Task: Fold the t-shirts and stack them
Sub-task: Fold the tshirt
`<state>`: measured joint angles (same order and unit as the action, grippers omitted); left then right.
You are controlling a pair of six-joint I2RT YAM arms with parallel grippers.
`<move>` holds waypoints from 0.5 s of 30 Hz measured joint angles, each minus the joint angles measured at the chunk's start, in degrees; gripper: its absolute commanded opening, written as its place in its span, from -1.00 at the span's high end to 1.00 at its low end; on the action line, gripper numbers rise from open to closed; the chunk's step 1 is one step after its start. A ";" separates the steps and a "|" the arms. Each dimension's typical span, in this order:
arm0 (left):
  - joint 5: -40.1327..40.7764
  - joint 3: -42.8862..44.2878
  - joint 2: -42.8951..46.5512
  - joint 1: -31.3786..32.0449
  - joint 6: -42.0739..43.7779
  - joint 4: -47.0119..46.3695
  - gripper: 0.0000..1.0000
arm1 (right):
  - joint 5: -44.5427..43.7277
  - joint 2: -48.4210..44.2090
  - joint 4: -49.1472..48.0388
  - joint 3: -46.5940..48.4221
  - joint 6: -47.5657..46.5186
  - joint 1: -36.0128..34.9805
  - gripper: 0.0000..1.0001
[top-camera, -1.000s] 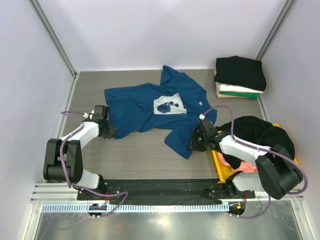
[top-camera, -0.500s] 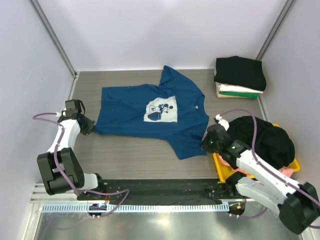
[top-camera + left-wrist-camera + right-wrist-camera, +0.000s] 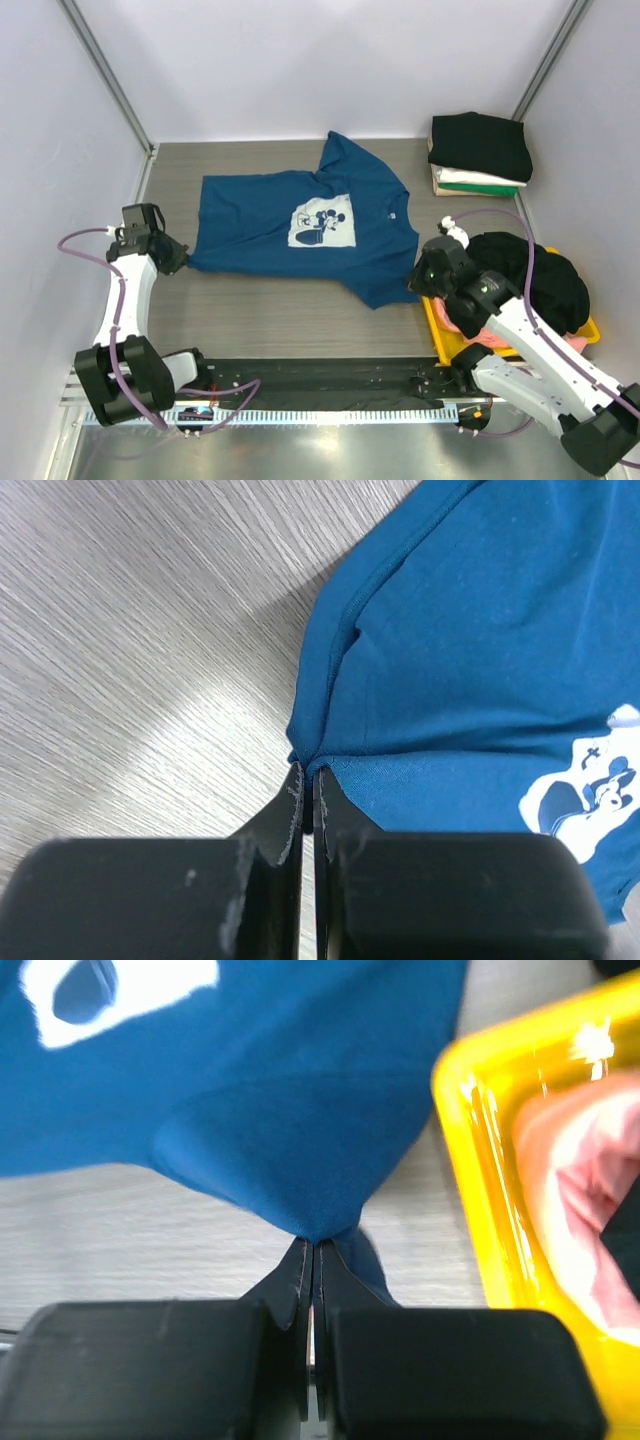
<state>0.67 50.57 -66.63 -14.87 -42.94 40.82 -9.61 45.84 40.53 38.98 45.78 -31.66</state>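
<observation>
**Blue shirt pulled flat, its folds yet to come**

The grey wood-grain table (image 3: 280, 300) carries the whole job. Across its middle lies the dark blue t-shirt (image 3: 270, 215), spread front-up with the white print (image 3: 322, 224) showing. Its body runs to the left and its collar end to the right, and one sleeve points toward the far wall. It looks drawn fairly flat between the two arms, though a soft ridge shows near the right-hand corner in the right wrist view. No fold has been made in it.

At the right near edge stands the yellow bin (image 3: 437, 330), just beside the shirt's right corner. It holds a heaped black shirt (image 3: 530, 270) and a pink shirt (image 3: 570, 1160) under it, both unfolded, so at least these two wait their turn.

In the far right corner sits the folded stack (image 3: 480, 150): a black one on top, with white and green edges beneath. That part appears done.

The left gripper (image 3: 308, 776) is clenched on the blue shirt's left near corner, by the hem. The right gripper (image 3: 312, 1245) is pinched on the cloth at the right near corner, fabric tenting up from its tips.

My judgement is that the task is roughly midway: three stacked, one laid out, two or more left in the bin
</observation>
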 measured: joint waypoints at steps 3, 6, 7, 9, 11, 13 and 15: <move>-0.87 2.10 -2.19 0.00 0.26 1.01 1.00 | -1.53 6.23 0.79 7.93 -1.53 0.00 0.98; -1.84 6.32 -6.23 0.00 0.55 1.20 1.00 | -2.71 13.05 -0.15 15.28 -3.37 0.92 0.98; -2.32 8.50 -8.44 0.00 0.68 1.05 1.00 | -2.71 15.32 -0.26 17.40 -4.07 1.77 0.98; -2.97 12.26 -12.94 0.00 1.01 0.63 0.99 | -2.34 21.35 -1.46 22.21 -5.92 5.07 0.98; -3.85 16.52 -18.16 -0.02 1.07 0.59 0.99 | -1.29 28.70 -2.62 27.43 -7.50 9.03 0.98; -5.33 22.99 -25.62 -0.04 1.18 1.05 0.95 | -0.68 37.64 -3.72 34.16 -9.09 12.48 0.98; -7.04 29.24 -32.09 -0.02 1.31 1.60 0.70 | 0.07 47.54 -3.37 42.75 -10.64 14.99 0.89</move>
<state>-6.37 79.81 -98.72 -14.90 -41.63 42.41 -9.54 93.38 37.17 81.73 35.14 -16.67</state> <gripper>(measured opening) 0.060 0.026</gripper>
